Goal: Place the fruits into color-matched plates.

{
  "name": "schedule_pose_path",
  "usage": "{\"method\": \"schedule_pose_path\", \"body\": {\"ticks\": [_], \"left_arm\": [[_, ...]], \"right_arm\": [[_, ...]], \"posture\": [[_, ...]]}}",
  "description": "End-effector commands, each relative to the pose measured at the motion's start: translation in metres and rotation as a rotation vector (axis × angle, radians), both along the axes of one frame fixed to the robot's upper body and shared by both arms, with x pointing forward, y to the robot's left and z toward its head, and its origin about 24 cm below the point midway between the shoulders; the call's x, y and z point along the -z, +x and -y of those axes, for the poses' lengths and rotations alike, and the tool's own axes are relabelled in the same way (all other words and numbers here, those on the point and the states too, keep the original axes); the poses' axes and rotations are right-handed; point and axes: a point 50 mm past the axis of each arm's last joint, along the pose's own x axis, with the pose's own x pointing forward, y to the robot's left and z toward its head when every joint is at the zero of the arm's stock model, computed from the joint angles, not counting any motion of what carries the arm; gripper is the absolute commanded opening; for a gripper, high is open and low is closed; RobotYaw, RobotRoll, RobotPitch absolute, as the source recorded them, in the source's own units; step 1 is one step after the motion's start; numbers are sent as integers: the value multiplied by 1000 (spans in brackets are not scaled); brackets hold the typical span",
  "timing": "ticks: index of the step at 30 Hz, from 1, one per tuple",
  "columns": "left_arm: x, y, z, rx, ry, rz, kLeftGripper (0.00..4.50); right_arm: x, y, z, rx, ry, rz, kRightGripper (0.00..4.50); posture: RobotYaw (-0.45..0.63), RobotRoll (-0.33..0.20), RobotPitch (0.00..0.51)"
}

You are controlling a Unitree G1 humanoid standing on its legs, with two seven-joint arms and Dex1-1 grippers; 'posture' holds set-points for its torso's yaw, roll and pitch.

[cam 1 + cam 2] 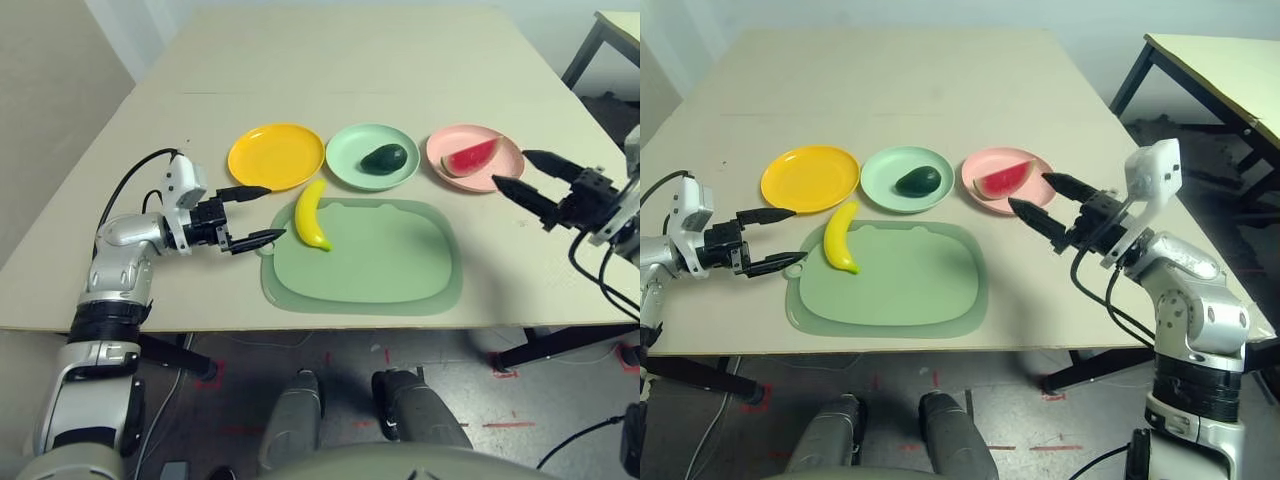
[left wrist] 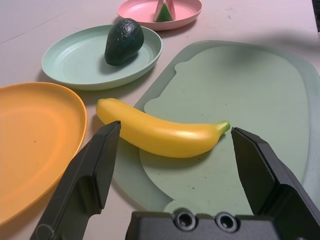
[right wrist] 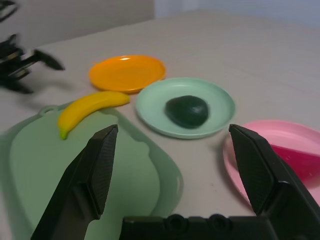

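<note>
Plenty of bare tabletop (image 1: 330,60) behind the three plates in the left eye view; they sit in a row across the middle, with the big green mat (image 1: 370,262) between them and the near edge. The avocado (image 1: 384,158) lies in the mint plate (image 1: 345,160), the watermelon wedge (image 1: 470,156) in the pink plate (image 1: 500,162), and the yellow plate (image 1: 275,155) is bare. The banana (image 1: 312,215) lies half on the mat's far left corner, long axis running from the near edge toward the far edge.

Right eye view: the left gripper (image 1: 772,240) hovers off the mat's left side, fingers wide, holding nothing. The right gripper (image 1: 1042,201) hangs just beside the pink plate, also spread and not gripping anything.

Left wrist view: the banana lies crosswise between the open fingers (image 2: 85,180), green tip on the mat.

Right wrist view: fingers (image 3: 95,167) wide apart, avocado framed between them.
</note>
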Motion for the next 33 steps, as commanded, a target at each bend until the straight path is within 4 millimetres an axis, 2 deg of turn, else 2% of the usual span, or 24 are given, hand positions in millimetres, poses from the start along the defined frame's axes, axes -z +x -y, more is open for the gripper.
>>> {"method": "schedule_pose_path", "body": {"ticks": [1, 9, 17, 27, 33], "left_arm": [[1, 1, 1, 16, -3, -4, 4500], [3, -2, 2, 35, -6, -15, 4500], [5, -3, 5, 53, -10, -24, 4500], [4, 1, 6, 72, 49, -20, 4500], [-4, 7, 2, 72, 105, -8, 4500]], "right_arm": [[8, -4, -5, -114, -42, -14, 4469], [12, -5, -6, -234, -11, -11, 4469], [18, -10, -6, -363, -84, -19, 4469], [22, -6, -9, -318, -116, 31, 4469], [29, -7, -9, -286, -232, 65, 4469]], "posture": [[-34, 0, 145], [-25, 0, 152], [-26, 0, 154], [-34, 0, 151], [-42, 0, 148]]}}
